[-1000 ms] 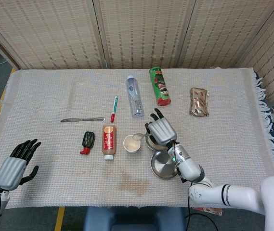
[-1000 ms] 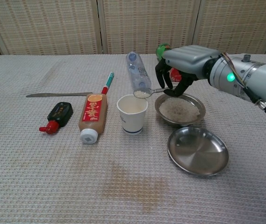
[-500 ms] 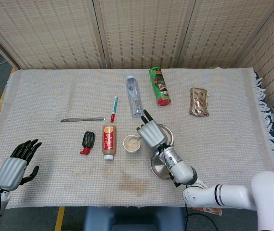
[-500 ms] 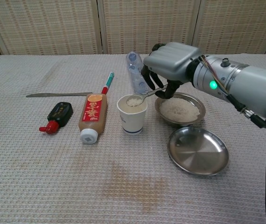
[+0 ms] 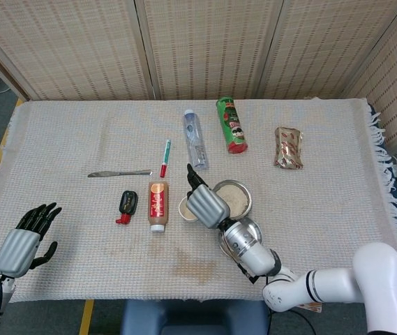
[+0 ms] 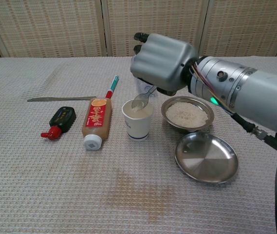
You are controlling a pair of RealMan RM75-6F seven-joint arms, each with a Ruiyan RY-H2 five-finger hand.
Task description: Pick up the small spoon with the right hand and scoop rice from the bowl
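My right hand (image 6: pixel 161 62) (image 5: pixel 204 201) hovers above the white paper cup (image 6: pixel 138 120) and holds the small metal spoon (image 6: pixel 142 98). The spoon tilts downward, its bowl dipped inside the cup's mouth. The steel bowl of rice (image 6: pixel 187 113) (image 5: pixel 234 197) sits just right of the cup. In the head view my hand hides most of the cup. My left hand (image 5: pixel 22 241) rests open at the table's near left edge, far from everything.
An empty steel plate (image 6: pixel 206 156) lies in front of the rice bowl. Left of the cup lie a brown sauce bottle (image 6: pixel 96 121), a small black-and-red bottle (image 6: pixel 60 121), a knife (image 6: pixel 60 99) and a pen (image 6: pixel 112 87). Water bottle (image 5: pixel 195 138), chips can (image 5: pixel 231 124) and snack packet (image 5: pixel 288 146) lie farther back.
My right hand has moved left from over the rice bowl to above the cup and rolled over, tipping the spoon's bowl down into the cup. The left hand has stayed put.
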